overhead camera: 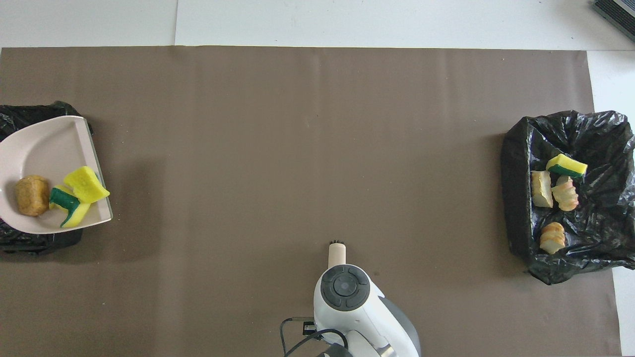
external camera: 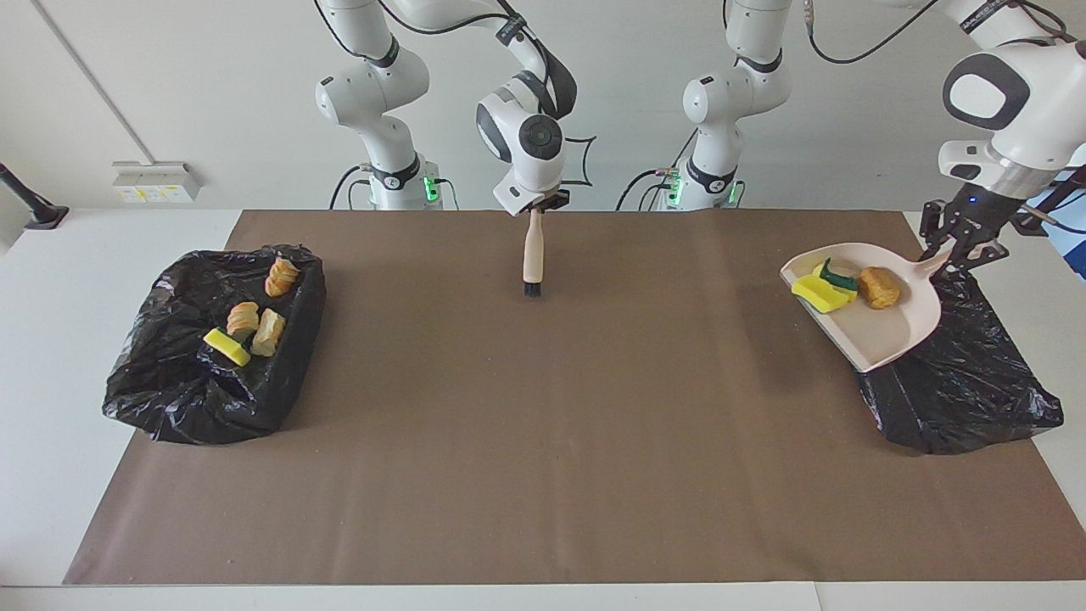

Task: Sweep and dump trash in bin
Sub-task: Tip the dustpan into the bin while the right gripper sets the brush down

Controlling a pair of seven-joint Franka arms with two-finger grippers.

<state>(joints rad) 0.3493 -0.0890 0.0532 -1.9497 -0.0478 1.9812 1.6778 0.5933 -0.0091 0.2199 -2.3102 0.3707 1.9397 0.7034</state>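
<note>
My left gripper [external camera: 957,255] is shut on the handle of the pale pink dustpan [external camera: 895,331] and holds it over a black bin bag [external camera: 967,390] at the left arm's end of the table. In the pan [overhead camera: 44,148] lie two yellow sponge pieces [overhead camera: 87,184] [overhead camera: 67,206] and a brown lump [overhead camera: 32,196]. My right gripper [external camera: 534,205] is shut on the beige hand brush [external camera: 533,255]. The brush [overhead camera: 336,253] is held slanted, bristles pointing away from the robots, over the mat's edge nearest them. In the overhead view the hand hides that gripper's fingers.
A second black bag [external camera: 170,382] lies at the right arm's end of the table [overhead camera: 595,144]. It holds a yellow sponge [overhead camera: 565,166] and three pastry lumps [overhead camera: 552,238]. A brown mat [external camera: 543,424] covers the table.
</note>
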